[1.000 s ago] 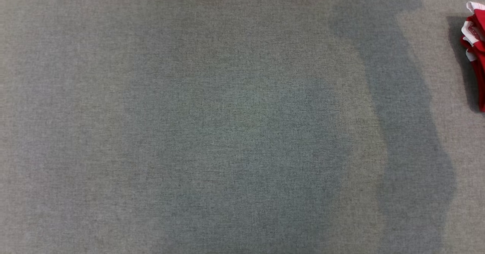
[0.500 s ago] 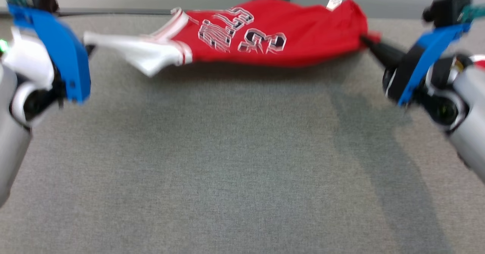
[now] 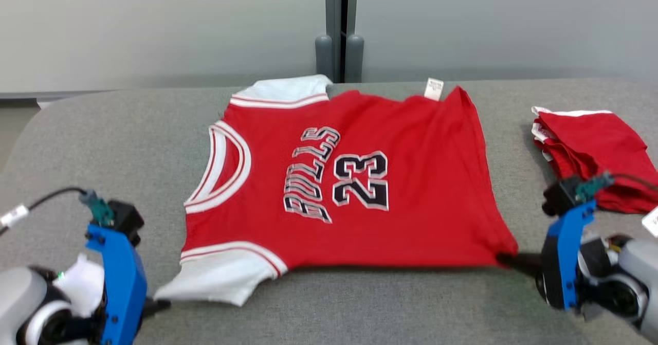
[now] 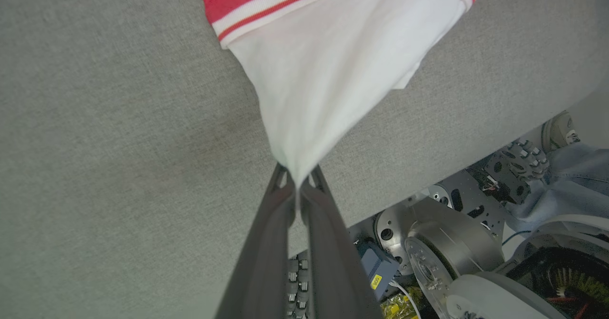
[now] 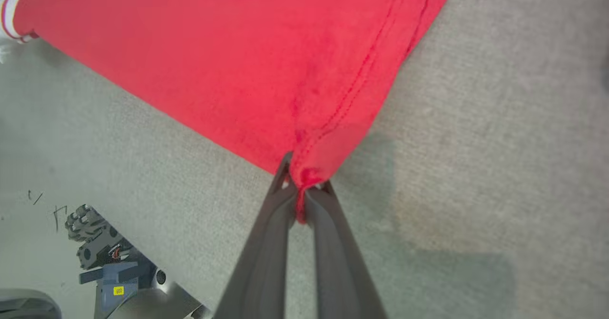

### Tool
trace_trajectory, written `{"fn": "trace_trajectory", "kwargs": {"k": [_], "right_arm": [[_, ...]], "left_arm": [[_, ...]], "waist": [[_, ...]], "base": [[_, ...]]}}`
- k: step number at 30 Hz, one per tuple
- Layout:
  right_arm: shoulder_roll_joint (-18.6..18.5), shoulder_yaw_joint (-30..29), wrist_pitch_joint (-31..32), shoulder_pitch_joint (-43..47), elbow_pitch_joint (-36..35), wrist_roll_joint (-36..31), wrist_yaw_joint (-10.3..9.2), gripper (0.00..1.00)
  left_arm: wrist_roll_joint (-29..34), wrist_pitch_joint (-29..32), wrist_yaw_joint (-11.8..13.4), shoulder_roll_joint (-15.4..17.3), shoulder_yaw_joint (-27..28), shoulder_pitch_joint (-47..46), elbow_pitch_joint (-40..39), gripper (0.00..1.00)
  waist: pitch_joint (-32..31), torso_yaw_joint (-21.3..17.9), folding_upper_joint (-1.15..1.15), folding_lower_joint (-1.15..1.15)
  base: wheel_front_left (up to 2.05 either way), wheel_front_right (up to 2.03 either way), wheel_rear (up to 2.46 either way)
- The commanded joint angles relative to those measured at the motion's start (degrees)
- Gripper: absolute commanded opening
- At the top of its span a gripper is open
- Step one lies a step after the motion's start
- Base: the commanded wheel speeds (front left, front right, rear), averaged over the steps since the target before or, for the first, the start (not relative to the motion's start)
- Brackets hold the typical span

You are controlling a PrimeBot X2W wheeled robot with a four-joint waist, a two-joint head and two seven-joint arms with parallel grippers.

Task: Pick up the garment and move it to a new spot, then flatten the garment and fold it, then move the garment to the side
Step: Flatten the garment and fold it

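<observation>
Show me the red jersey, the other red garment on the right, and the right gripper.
red jersey (image 3: pixel 426 191), head view, plain red cloth right of the number.
other red garment (image 3: pixel 591 139), head view, its top layer.
right gripper (image 5: pixel 302 195), right wrist view, between fingertips pinching the jersey's corner.

The left jaws are closed, their two dark fingers (image 4: pixel 269 252) pressed together on a white corner of the garment (image 4: pixel 328 72) pinched at the tips. The right jaws are closed too, fingers (image 5: pixel 328 252) clamping its red hem corner. The blue-plated left wrist (image 3: pixel 118 283) and right wrist (image 3: pixel 565 252) sit low, the jaws pointing inward toward each other.
</observation>
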Motion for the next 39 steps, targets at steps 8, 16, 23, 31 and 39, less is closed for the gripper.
{"fn": "trace_trajectory", "kwargs": {"k": [8,16,23,31,39], "right_arm": [[-9.50,1.55,4.20,10.56,-8.80,2.45,0.00,0.00],[-16.71,-1.27,8.58,12.95,-18.47,4.59,0.00,0.00],[-13.48,-5.01,13.90,8.03,-17.16,4.32,0.01,0.00],[-5.05,-8.09,19.62,1.63,-5.45,3.61,0.01,0.00],[3.85,-9.23,20.74,-2.72,6.95,1.98,0.01,0.13]], "left_arm": [[-8.73,2.10,6.02,9.18,0.13,12.20,-15.17,0.00],[-12.25,2.21,9.26,14.31,1.95,14.21,-23.25,0.00],[-9.81,5.02,8.79,11.07,3.27,7.22,-20.75,0.00],[-5.45,8.55,6.65,0.76,2.18,-4.10,-6.59,0.00],[0.43,4.82,0.52,-8.41,0.02,-11.62,8.93,0.00]], "waist": [[-1.04,0.38,0.02,0.00],[-0.63,-0.31,0.02,0.00],[1.19,-1.58,0.02,0.00],[3.54,-2.07,0.02,0.00],[5.20,-2.71,0.02,0.00]], "base": [[0.00,0.00,0.00],[0.00,0.00,0.00],[0.00,0.00,0.00],[0.00,0.00,0.00],[0.00,0.00,0.00]]}}
